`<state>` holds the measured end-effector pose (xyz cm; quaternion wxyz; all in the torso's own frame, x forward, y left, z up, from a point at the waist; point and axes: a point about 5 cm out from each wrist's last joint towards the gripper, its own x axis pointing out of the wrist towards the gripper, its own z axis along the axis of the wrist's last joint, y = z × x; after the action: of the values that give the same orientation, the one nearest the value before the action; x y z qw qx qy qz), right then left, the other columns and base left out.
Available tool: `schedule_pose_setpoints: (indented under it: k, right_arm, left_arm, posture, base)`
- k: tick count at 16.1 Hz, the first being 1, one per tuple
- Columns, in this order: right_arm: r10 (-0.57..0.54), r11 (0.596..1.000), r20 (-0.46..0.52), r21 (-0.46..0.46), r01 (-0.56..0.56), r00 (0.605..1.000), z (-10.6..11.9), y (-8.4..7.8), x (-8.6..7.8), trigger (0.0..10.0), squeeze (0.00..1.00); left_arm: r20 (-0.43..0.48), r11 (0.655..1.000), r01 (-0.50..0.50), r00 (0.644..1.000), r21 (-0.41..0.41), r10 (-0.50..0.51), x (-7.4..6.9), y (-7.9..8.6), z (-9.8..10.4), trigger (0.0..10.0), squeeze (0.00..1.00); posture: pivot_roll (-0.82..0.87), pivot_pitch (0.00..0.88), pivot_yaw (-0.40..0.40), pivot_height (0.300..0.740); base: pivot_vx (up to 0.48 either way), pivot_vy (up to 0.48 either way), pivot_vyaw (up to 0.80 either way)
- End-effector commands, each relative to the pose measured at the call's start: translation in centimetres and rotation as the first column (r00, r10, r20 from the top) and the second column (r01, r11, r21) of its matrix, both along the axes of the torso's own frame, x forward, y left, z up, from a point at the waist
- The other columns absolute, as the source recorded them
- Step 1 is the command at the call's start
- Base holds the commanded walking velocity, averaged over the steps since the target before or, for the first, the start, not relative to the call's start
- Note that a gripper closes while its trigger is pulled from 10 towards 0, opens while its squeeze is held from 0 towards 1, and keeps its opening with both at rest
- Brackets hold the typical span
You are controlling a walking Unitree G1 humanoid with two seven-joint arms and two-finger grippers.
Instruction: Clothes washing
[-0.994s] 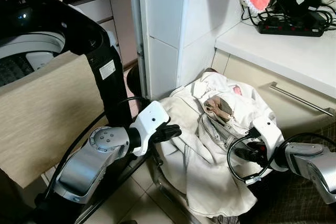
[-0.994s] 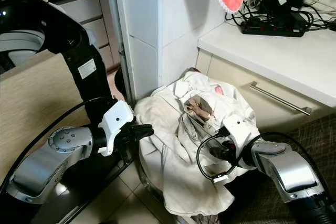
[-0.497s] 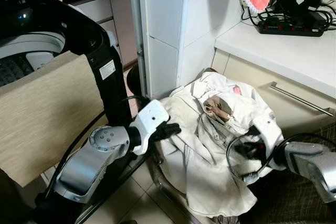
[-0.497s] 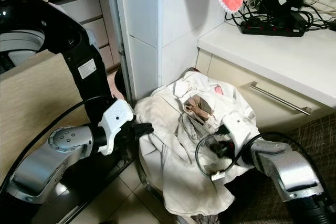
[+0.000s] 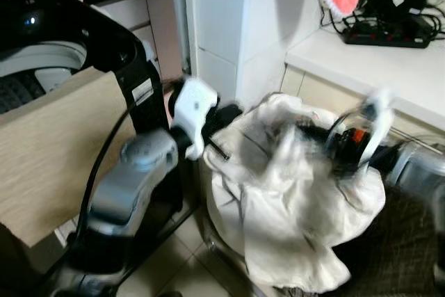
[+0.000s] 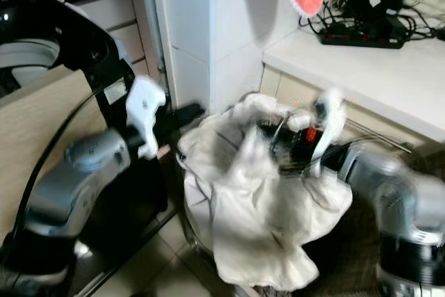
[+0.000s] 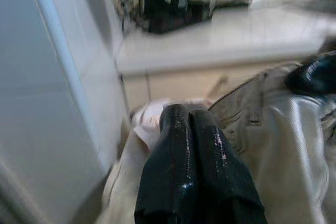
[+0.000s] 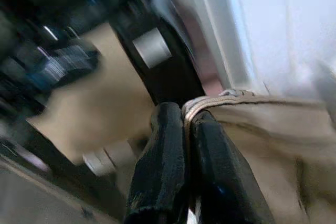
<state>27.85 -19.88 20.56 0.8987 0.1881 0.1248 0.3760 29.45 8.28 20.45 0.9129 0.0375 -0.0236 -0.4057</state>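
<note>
The soft, crumpled white clothes (image 5: pixel 292 199) hang between my arms. My left gripper (image 7: pixel 190 124) is pressed together at their left edge; my right gripper (image 8: pixel 185 121) pinches a fold.

left hand (image 5: pixel 224 117) — risen | right hand (image 5: pixel 327 145) — risen | white garment (image 5: pixel 278 199) — lifted, right hand pinching it

I see crumpled, matt off-white cloth (image 5: pixel 278 199) pinched by glossy black right gripper fingers (image 8: pixel 173 150), beside glossy white wall tiles (image 5: pixel 222 33) and a smooth white countertop (image 5: pixel 375 60).
</note>
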Motion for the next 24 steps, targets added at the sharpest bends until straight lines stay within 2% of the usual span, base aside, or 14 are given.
schedule_pose_setpoints:
  k: [1, 5, 7, 9, 10, 11, 12, 13, 14, 15, 17, 20, 23, 24]
  right_arm:
    - [0.046, 0.995, 0.108, 0.084, -0.055, 0.993, 2.8, 0.5, -0.3, 0.0, 0.0]
    - [0.132, 0.973, 0.211, 0.159, -0.167, 0.969, 5.4, 0.9, -1.2, 0.0, 0.0]
    - [0.13, 0.972, 0.2, 0.166, -0.164, 0.971, 5.5, 0.8, -1.4, 0.0, 0.0]
    - [0.133, 0.968, 0.221, 0.181, -0.175, 0.966, 6.1, 0.9, -1.7, 0.0, 0.0]
    - [0.136, 0.968, 0.223, 0.179, -0.177, 0.965, 6.1, 0.9, -1.9, 0.0, 0.0]
    - [0.136, 0.968, 0.222, 0.179, -0.178, 0.965, 6.1, 0.9, -1.9, 0.0, 0.0]
    - [0.135, 0.968, 0.22, 0.18, -0.177, 0.966, 6.0, 0.8, -1.9, 0.0, 0.0]
    - [0.135, 0.967, 0.219, 0.183, -0.176, 0.966, 6.0, 0.8, -1.9, 0.0, 0.0]
    - [0.14, 0.968, 0.214, 0.174, -0.179, 0.967, 5.9, 0.9, -2.0, 0.0, 0.0]
    - [0.142, 0.968, 0.211, 0.174, -0.18, 0.967, 5.9, 1.0, -2.0, 0.0, 0.0]
    - [0.145, 0.968, 0.209, 0.171, -0.182, 0.967, 5.8, 1.0, -2.1, 0.0, 0.0]
    - [0.157, 0.969, 0.205, 0.157, -0.191, 0.966, 5.7, 1.0, -2.3, 0.0, 0.0]
    - [0.166, 0.968, 0.209, 0.151, -0.199, 0.964, 5.8, 1.1, -2.4, 0.0, 0.0]
    - [0.175, 0.966, 0.219, 0.151, -0.21, 0.96, 6.0, 1.3, -2.5, 0.0, 0.0]
  left_arm:
    - [-0.002, 0.997, 0.048, 0.999, -0.056, -0.048, 0.2, -1.0, 0.7, 10.0, 1.0]
    - [0.017, 0.982, 0.166, 0.986, -0.09, -0.166, 0.7, -3.7, 1.4, 10.0, 1.0]
    - [0.018, 0.975, 0.205, 0.979, -0.089, -0.205, 0.9, -4.1, 1.6, 10.0, 1.0]
    - [0.028, 0.978, 0.206, 0.978, -0.034, -0.205, 1.3, -4.1, 1.1, 10.0, 1.0]
    - [0.017, 0.971, 0.231, 0.973, -0.065, -0.231, 1.2, -4.1, 1.0, 10.0, 0.54]
    - [0.01, 0.964, 0.249, 0.969, -0.091, -0.249, 1.1, -4.1, 1.0, 10.0, 0.54]
    - [-0.017, 0.934, 0.323, 0.944, -0.154, -0.329, 0.3, -4.3, 1.0, 10.0, 0.0]
    - [-0.023, 0.927, 0.339, 0.938, -0.163, -0.347, 0.2, -4.4, 0.9, 10.0, 0.0]
    - [-0.067, 0.894, 0.359, 0.919, -0.267, -0.389, -0.1, -4.5, 0.8, 10.0, 0.85]
    - [-0.084, 0.864, 0.337, 0.916, -0.375, -0.393, 0.2, -4.3, 0.8, 10.0, 1.0]
    - [-0.077, 0.819, 0.312, 0.916, -0.482, -0.395, 0.9, -2.7, 0.6, 10.0, 1.0]
    - [-0.068, 0.782, 0.367, 0.885, -0.504, -0.46, 1.0, -1.1, 0.6, 10.0, 1.0]
    - [-0.072, 0.746, 0.42, 0.847, -0.516, -0.527, 0.7, -1.1, 0.9, 10.0, 1.0]
    - [-0.086, 0.733, 0.458, 0.817, -0.503, -0.57, 0.5, -1.9, 0.7, 10.0, 1.0]
  posture:
    - [-0.06, 0.0, 0.009, 0.74]
    - [-0.07, 0.0, 0.003, 0.74]
    - [-0.07, 0.0, 0.007, 0.74]
    - [-0.07, 0.0, 0.007, 0.74]
    - [-0.08, 0.0, 0.017, 0.74]
    - [-0.08, 0.0, 0.017, 0.74]
    - [-0.07, 0.0, 0.016, 0.74]
    - [-0.07, 0.0, 0.016, 0.74]
    - [-0.07, 0.0, 0.018, 0.74]
    - [-0.07, 0.0, 0.018, 0.74]
    - [-0.08, 0.0, 0.019, 0.74]
    - [-0.08, 0.0, 0.021, 0.74]
    - [-0.08, 0.0, 0.023, 0.74]
    - [-0.08, 0.0, 0.025, 0.74]
  base:
    - [0.0, 0.0, 0.0]
    - [0.0, 0.0, 0.0]
    - [0.0, 0.0, 0.0]
    - [0.0, 0.0, 0.0]
    - [0.0, 0.0, 0.0]
    - [0.0, 0.0, 0.0]
    - [0.0, 0.0, 0.0]
    - [0.0, 0.0, 0.0]
    - [0.0, 0.0, 0.0]
    - [0.0, 0.0, 0.0]
    - [0.0, 0.0, 0.0]
    - [0.0, 0.0, 0.0]
    - [0.0, 0.0, 0.0]
    - [0.0, 0.0, 0.0]
